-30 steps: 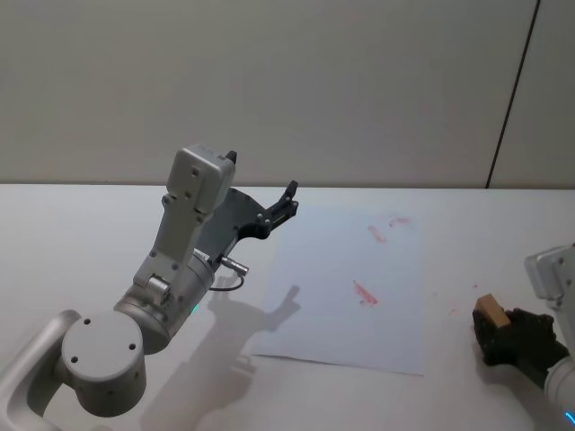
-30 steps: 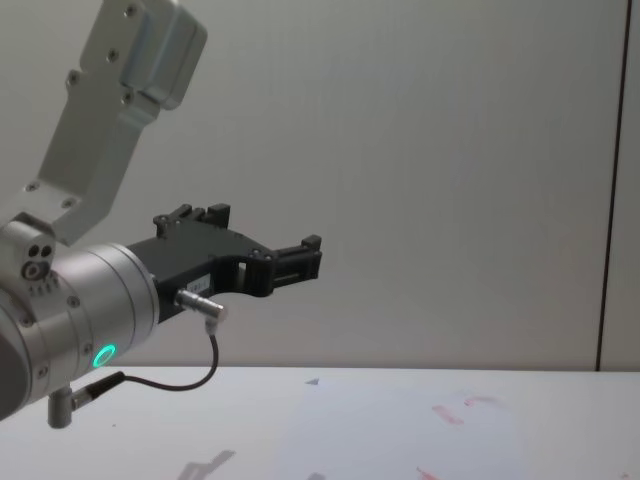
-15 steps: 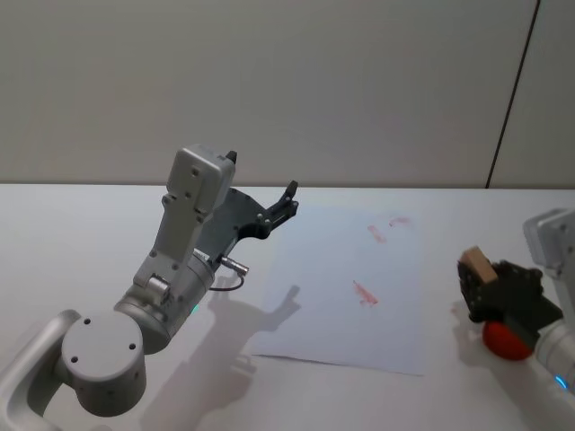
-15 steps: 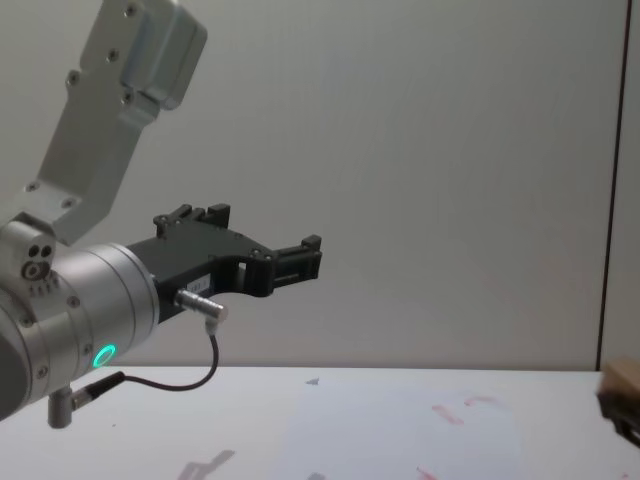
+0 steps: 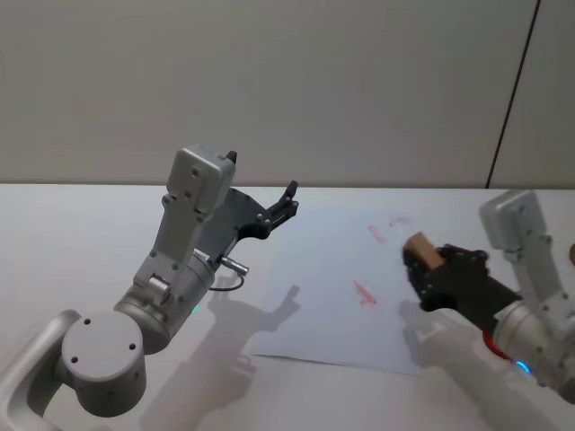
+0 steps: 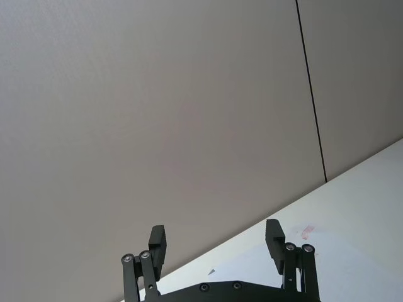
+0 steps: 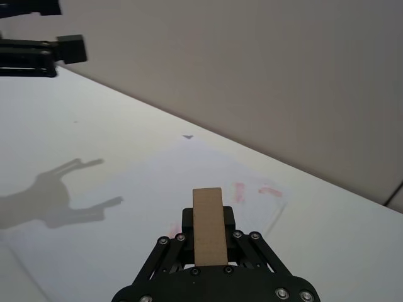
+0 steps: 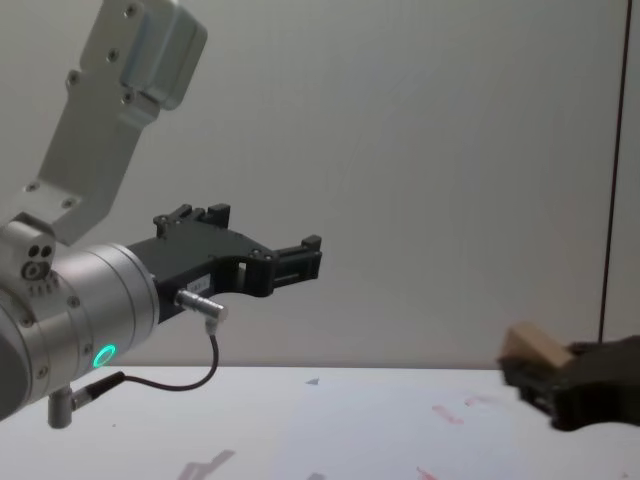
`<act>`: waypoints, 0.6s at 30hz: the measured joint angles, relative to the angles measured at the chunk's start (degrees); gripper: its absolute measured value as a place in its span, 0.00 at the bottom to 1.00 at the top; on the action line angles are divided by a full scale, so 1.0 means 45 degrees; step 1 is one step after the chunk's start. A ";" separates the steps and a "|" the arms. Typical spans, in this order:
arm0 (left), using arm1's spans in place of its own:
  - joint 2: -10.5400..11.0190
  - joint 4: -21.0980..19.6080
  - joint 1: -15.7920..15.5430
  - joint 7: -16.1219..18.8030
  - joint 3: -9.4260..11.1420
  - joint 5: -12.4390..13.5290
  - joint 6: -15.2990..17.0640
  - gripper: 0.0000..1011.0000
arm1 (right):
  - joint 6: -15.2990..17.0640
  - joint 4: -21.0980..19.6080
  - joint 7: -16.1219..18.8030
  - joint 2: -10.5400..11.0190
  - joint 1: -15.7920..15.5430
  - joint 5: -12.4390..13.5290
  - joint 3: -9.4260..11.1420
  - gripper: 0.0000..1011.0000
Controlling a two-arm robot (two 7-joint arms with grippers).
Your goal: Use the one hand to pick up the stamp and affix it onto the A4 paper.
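Note:
My right gripper (image 5: 420, 266) is shut on the stamp (image 5: 420, 249), a light tan wood-like block, and holds it in the air over the right edge of the A4 paper (image 5: 332, 287). The wrist view shows the stamp (image 7: 209, 226) upright between the black fingers, with the paper (image 7: 151, 189) and its red marks below. From the chest view the stamp (image 8: 534, 349) hangs above the paper (image 8: 400, 425) at the right. My left gripper (image 5: 287, 202) is open and raised near the sheet's far left corner; its fingers (image 6: 157, 242) stand apart with nothing between them.
A red round object (image 5: 492, 346) lies on the white table (image 5: 81, 233) to the right of the paper, partly behind my right arm. Red stamped marks (image 5: 364, 293) dot the sheet. A grey wall rises behind the table.
My right gripper has lifted the stamp off the red object at the far right and carried it leftward and up, over the paper's right edge. The left arm has not moved.

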 joint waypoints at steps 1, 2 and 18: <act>-0.0001 0.0000 0.0000 0.0000 0.0000 0.0000 0.0000 0.99 | 0.0028 0.0039 0.0153 -0.0043 0.0045 -0.0018 -0.0039 0.22; -0.0001 0.0000 0.0000 0.0000 0.0000 0.0000 0.0000 0.99 | 0.0088 0.0137 0.0383 -0.0137 0.0144 -0.0052 -0.0125 0.22; -0.0002 0.0000 0.0000 0.0000 0.0000 0.0000 0.0000 0.99 | 0.1114 0.1829 0.2720 -0.1103 0.1187 -0.1337 -0.1125 0.22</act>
